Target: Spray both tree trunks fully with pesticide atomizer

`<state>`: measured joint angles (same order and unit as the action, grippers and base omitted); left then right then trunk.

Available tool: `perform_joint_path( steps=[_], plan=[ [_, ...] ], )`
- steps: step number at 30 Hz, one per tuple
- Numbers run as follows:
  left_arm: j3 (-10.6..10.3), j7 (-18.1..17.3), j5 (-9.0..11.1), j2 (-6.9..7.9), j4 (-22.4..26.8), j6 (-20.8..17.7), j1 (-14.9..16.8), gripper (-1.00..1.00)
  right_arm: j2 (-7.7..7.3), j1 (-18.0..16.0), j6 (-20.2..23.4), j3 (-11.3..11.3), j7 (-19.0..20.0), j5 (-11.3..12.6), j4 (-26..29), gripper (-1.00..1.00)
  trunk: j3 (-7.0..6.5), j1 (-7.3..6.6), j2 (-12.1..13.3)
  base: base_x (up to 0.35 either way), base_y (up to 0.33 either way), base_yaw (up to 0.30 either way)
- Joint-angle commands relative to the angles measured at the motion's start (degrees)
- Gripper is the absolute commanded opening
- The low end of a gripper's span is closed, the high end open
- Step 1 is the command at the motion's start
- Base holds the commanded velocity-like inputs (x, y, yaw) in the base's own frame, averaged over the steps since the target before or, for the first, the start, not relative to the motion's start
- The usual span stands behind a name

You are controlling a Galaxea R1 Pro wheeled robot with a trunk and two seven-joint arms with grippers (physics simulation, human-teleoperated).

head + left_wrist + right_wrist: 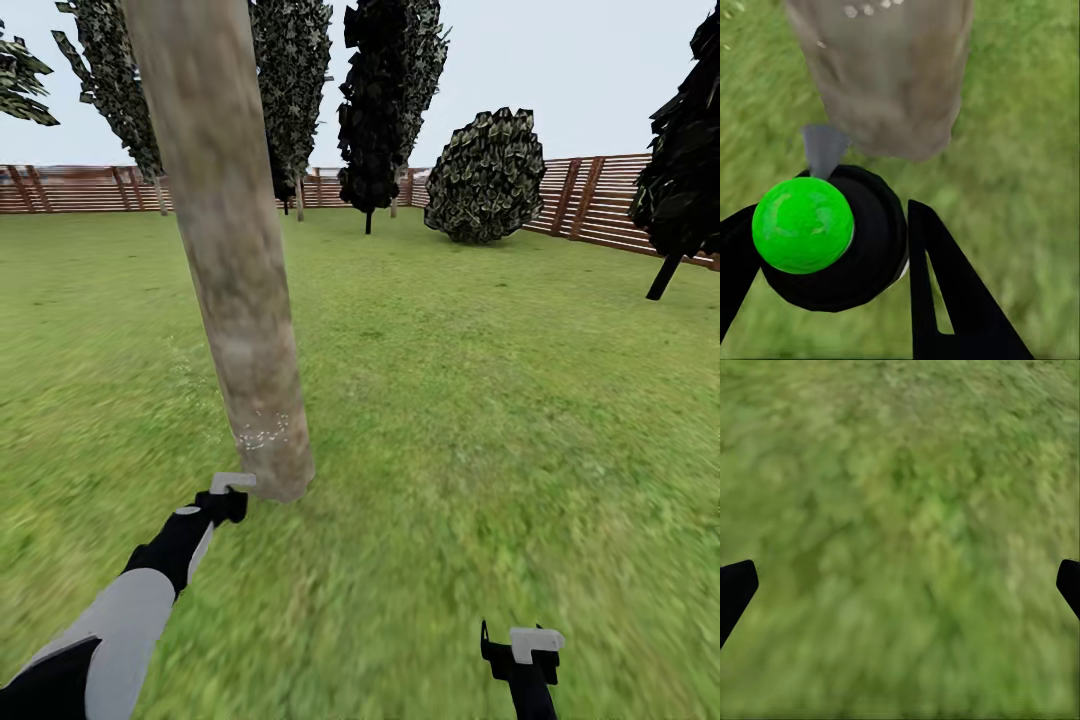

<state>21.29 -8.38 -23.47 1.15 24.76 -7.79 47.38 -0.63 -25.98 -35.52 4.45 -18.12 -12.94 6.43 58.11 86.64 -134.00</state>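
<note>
Between the left gripper's [832, 247] clamped jaws sits the atomizer [817, 232] (right gripper [900, 585] wide apart).

A round bush [487, 176] with mottled grey-green leaves stands far ahead by the fence. 2 black-foliaged trees on thin dark stems: 1 [372, 110] just left of the bush, 1 [685, 160] at the right edge. Pale grey sky [560, 70] overhead.

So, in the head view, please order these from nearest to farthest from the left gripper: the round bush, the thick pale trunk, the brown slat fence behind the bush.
1. Thick pale trunk, just ahead of the left gripper.
2. Round bush, far right.
3. Brown slat fence, behind it.
</note>
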Motion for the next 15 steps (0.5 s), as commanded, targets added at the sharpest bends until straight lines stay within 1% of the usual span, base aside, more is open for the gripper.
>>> perform_joint_path(
  steps=[1,3,4,5,7,9,10,11,12,14,15],
  plan=[
    [0.5,-0.6,-0.5,0.02,2.7,-2.9,0.1,-1.0,0.02,0.0,-0.2,0.4,-0.2,-0.6,0.0,1.0,0.06,-0.02,0.0,-0.031,0.0,0.0],
    [0.2,-0.7,-0.5,-0.13,5.5,-4.5,0.2,-1.0,0.02,0.0,-0.2,0.4,-0.2,-0.6,-0.1,1.0,0.06,-0.02,0.0,-0.012,0.0,0.0],
    [0.1,-1.2,-0.5,-0.54,6.2,-4.8,0.3,-1.0,0.02,0.0,-0.2,0.4,-0.2,-0.6,-0.1,1.0,0.06,-0.02,0.0,-0.004,0.0,0.0],
    [0.0,-2.2,-0.5,-0.88,6.6,-5.0,0.4,-1.0,0.02,0.0,-0.2,0.4,-0.2,-0.6,-0.1,1.0,0.06,-0.02,0.0,-0.002,0.0,0.0],
    [-0.1,-5.7,-0.7,-1.24,6.8,-5.5,0.6,-1.0,0.02,0.0,-0.2,0.4,-0.2,-0.6,-0.1,1.0,0.06,-0.02,0.0,-0.001,0.0,0.0],
    [0.0,-8.0,-0.6,-0.68,6.9,-5.8,0.7,-1.0,0.02,0.0,-0.2,0.4,-0.2,-0.6,0.0,1.0,0.06,-0.02,0.0,0.0,0.0,0.0],
    [0.0,-8.8,-0.6,-0.16,6.9,-5.9,0.8,-1.0,0.02,0.0,-0.2,0.4,-0.2,-0.6,-0.1,1.0,0.06,-0.02,0.0,0.0,0.0,0.0],
    [0.1,-10.0,-0.5,2.3,7.0,-7.1,1.5,-1.0,0.02,0.0,-0.2,0.4,-0.2,-0.6,-0.1,1.0,0.06,-0.02,0.0,0.0,0.0,0.0],
    [0.2,-10.5,-0.4,3.95,7.1,-8.1,1.8,-1.0,0.02,0.0,-0.2,0.4,-0.2,-0.6,-0.1,1.0,0.06,-0.02,0.0,0.0,0.0,0.0],
    [0.3,-10.9,-0.4,5.66,7.1,-9.1,2.1,-1.0,0.02,0.0,-0.2,0.4,-0.2,-0.6,-0.1,1.0,0.06,-0.02,0.0,0.0,0.0,0.0],
    [0.2,-11.0,-0.4,5.94,7.1,-9.3,2.1,-1.0,0.02,0.0,-0.2,0.4,-0.2,-0.6,-0.1,1.0,0.06,-0.02,0.0,0.0,0.0,0.0]
  ],
)
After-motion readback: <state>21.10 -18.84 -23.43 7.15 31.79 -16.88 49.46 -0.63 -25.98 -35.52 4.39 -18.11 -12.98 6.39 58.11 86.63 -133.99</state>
